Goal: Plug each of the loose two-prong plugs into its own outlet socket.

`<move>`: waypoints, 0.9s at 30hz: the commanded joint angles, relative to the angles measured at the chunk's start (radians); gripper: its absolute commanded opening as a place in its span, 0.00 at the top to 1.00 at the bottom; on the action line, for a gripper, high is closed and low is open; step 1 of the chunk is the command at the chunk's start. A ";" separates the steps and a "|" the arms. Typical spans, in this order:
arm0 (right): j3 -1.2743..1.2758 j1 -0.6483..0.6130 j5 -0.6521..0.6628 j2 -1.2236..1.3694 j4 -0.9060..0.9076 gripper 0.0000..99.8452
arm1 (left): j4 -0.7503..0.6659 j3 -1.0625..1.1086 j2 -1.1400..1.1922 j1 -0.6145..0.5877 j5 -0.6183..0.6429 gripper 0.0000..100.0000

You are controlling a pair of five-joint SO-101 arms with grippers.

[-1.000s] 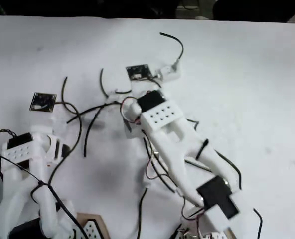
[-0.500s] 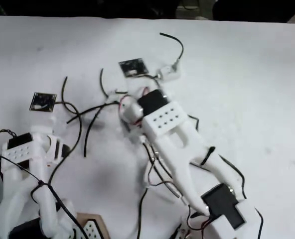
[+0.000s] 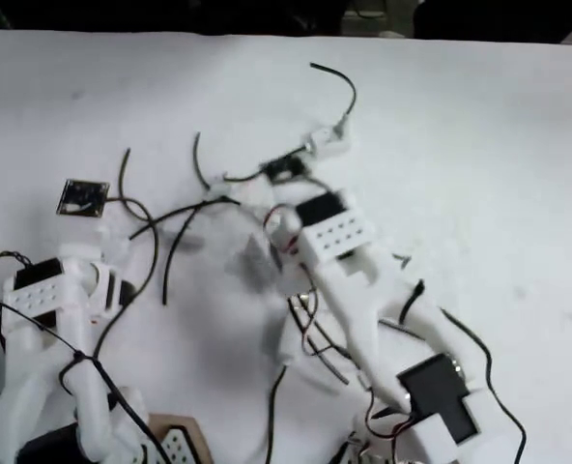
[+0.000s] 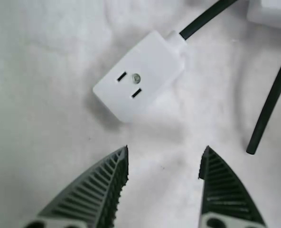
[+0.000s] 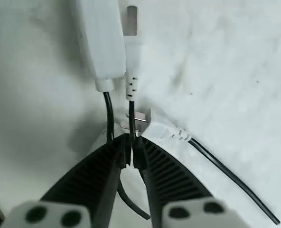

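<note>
My left gripper (image 4: pixel 164 156) is open just short of a white outlet socket (image 4: pixel 139 80) that lies on the table, slots facing up, on a black cord. My right gripper (image 5: pixel 131 145) is shut on the thin black cord of a slim white two-prong plug (image 5: pixel 131 52), which hangs lengthwise beside a longer white body (image 5: pixel 101 42). A second white plug (image 5: pixel 155 127) lies on the table under the fingers. In the high view the right arm (image 3: pixel 332 232) is at the table's middle and the left arm (image 3: pixel 49 290) at the near left.
Loose black cords (image 3: pixel 175 227) cross the table between the arms. A white socket block (image 3: pixel 327 143) with a curled cord lies behind the right arm, a small dark square (image 3: pixel 284 169) beside it. Another dark square (image 3: pixel 83 197) sits far left. The table's right side is bare.
My right arm has shifted slightly right and back toward the near edge. The dark square behind it slid from beside the white block to nearer the arm. The left arm is still.
</note>
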 commanded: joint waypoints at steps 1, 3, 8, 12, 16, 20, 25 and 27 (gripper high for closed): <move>0.057 -0.105 0.002 -0.047 -0.074 0.98 | -0.017 -0.003 -0.031 0.010 0.005 0.76; 0.075 -0.168 -0.002 -0.047 -0.101 0.98 | -0.017 -0.003 -0.031 0.010 0.005 0.76; 0.075 -0.268 -0.002 -0.054 -0.137 0.98 | -0.017 -0.003 -0.031 0.010 0.005 0.76; 0.040 -0.282 -0.003 -0.056 -0.136 0.98 | -0.017 -0.003 -0.030 0.010 0.005 0.76; -0.006 -0.285 -0.003 -0.047 -0.140 0.98 | -0.017 -0.003 -0.030 0.010 0.005 0.76; -0.020 -0.280 -0.003 -0.056 -0.197 0.98 | -0.017 -0.003 -0.030 0.010 0.005 0.76; -0.021 -0.278 -0.003 -0.056 -0.243 0.98 | -0.017 -0.003 -0.030 0.010 0.005 0.76; -0.023 -0.277 -0.003 -0.058 -0.240 0.98 | -0.017 -0.003 -0.030 0.008 0.005 0.76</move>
